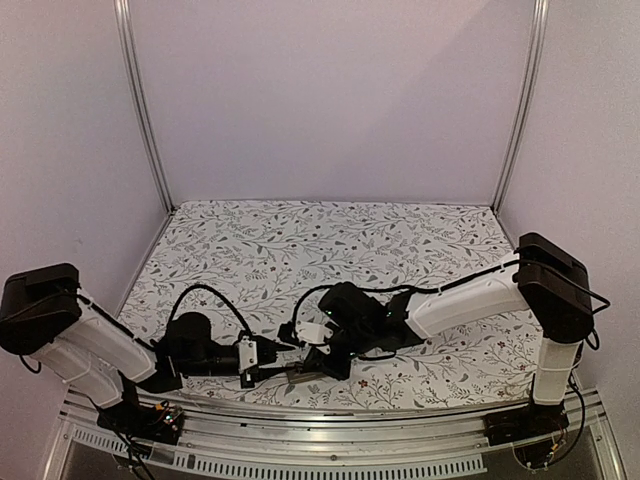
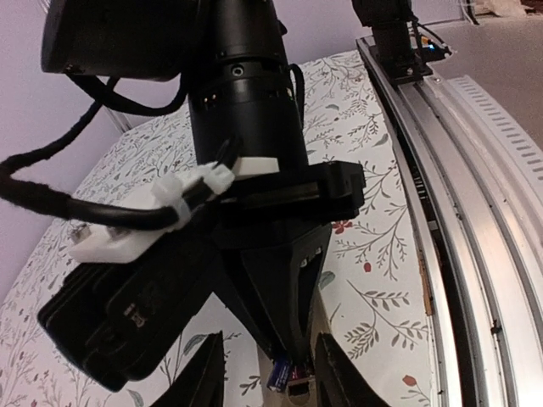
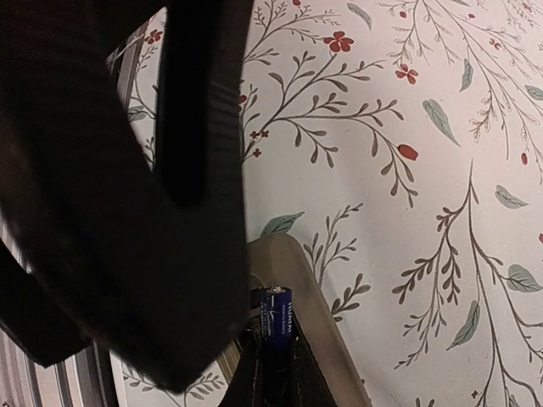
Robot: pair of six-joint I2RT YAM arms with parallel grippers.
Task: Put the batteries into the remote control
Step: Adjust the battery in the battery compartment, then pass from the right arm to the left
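r grip [image 3: 278, 363] pinches battery [image 3: 278, 318] in mostly hidden remote [image 3: 329, 343]; l grip [image 2: 271, 375] spread, bases cropped.

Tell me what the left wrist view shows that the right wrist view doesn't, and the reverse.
Only the left wrist view: the right gripper seen from outside, its cabled wrist above, the left gripper's fingers spread either side, and the aluminium rail. Only the right wrist view: the battery's printed side and the remote control's greyish rounded body beside it. Both: that battery, pinched at the right gripper's fingertips, and the floral tablecloth.
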